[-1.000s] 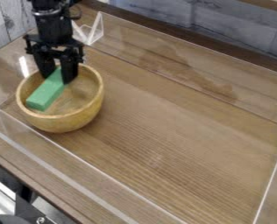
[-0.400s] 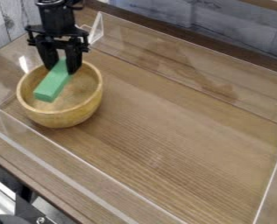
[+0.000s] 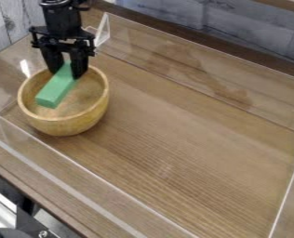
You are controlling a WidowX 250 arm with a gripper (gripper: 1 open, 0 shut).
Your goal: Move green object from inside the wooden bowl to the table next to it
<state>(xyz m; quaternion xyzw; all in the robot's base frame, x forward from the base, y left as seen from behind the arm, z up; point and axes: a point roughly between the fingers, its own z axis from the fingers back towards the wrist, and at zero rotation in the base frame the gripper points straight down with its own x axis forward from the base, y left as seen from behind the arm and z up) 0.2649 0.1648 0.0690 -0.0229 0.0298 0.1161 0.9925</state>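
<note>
The green object [image 3: 58, 85], a flat bright green block, lies tilted inside the wooden bowl [image 3: 65, 123]: its lower end points toward the near left part of the bowl's hollow, and its upper end rises toward the far rim, where it meets the pincer. The gripper [image 3: 68, 69] hangs straight down over the far side of the bowl, and its two dark fingers [image 3: 50, 61] stand on either side of the block's raised end, drawn in tight against it, so that the jaws are closed as far as the block allows and have hold of that end. From this view it cannot be told whether the block's lower end touches the bowl's floor or hangs just above it. The bowl is round, light yellowish, with a thick rim, and it sits on the table [image 3: 187, 121] in the left part of the scene, near the back left corner. The tabletop is brown wood grain with darker streaks, and the stretch of it to the right of the bowl and toward the front shows only bare wood. Low clear acrylic walls [image 3: 137, 212] edge the table at the front, at the right and along the back. Above the gripper, the black arm [image 3: 58, 11] runs up out of the top of the picture.
</note>
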